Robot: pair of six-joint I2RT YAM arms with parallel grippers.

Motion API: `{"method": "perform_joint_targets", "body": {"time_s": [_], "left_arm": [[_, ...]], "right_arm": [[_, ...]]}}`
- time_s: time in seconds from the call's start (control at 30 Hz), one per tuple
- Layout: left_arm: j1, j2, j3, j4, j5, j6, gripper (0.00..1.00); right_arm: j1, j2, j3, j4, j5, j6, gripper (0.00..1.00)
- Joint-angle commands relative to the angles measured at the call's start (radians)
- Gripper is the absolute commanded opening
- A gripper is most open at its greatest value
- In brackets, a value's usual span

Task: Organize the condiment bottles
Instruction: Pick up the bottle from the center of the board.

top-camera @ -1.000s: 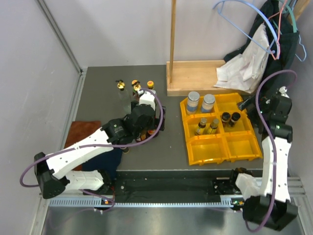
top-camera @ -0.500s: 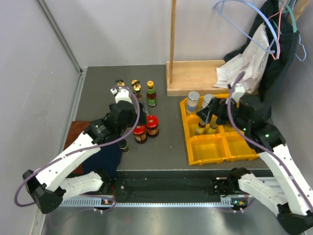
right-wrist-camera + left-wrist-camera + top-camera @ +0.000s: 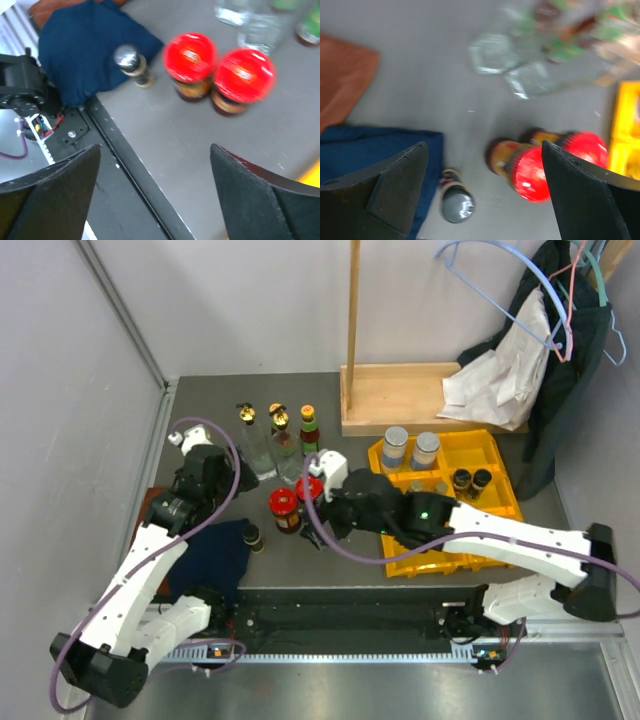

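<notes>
Since half a second earlier, the right arm has swung from above the yellow plastic compartment bin (image 3: 495,445) to the middle of the grey tabletop (image 3: 215,400). The left arm has drawn back toward the left side.

Right end effector (image 3: 155,147): fingers spread wide, nothing between them. It hovers over the tabletop just in front of two red-lidded dark glass jars (image 3: 191,52), which stand side by side.

Left end effector (image 3: 484,145): likewise fully spread and empty, looking down on the same jars from the left.

A small dark bottle with a grey cap (image 3: 252,536) stands at the edge of a crumpled blue cloth (image 3: 215,560), just left of the jars. Behind the jars stand two tall clear gold-stoppered bottles (image 3: 258,458) and a green-labelled bottle with an orange cap (image 3: 309,430).

Inside the bin, two silver-lidded pale jars (image 3: 395,445) share the rear-left compartment. Two small dark round bottles (image 3: 462,480) share the middle-right compartment.
</notes>
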State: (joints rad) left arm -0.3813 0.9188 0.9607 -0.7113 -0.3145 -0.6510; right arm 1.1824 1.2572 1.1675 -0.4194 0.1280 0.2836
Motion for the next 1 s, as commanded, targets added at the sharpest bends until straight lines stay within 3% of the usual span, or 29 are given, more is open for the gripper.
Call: {"method": "perform_joint_targets", "body": {"time_s": [0.0,0.37,0.67,0.97], "left_arm": [[0.136,-0.049,-0.048,-0.017,0.048,-0.042,0.99],[0.323,-0.077,-0.099,-0.042,0.025,-0.133,0.99],[0.349,-0.078,-0.112,-0.076,-0.149,-0.165,0.99],[0.360,-0.081,-0.131,-0.070,-0.179,-0.156,0.99]], "right_arm": [[0.068,0.140,0.121,0.152,0.006,-0.017,0.86],[0.126,0.409,0.247,0.248,-0.065,-0.066,0.81],[0.126,0.606,0.382,0.203,-0.125,-0.119,0.82],[0.109,0.722,0.440,0.200,-0.064,-0.098,0.84]]}}
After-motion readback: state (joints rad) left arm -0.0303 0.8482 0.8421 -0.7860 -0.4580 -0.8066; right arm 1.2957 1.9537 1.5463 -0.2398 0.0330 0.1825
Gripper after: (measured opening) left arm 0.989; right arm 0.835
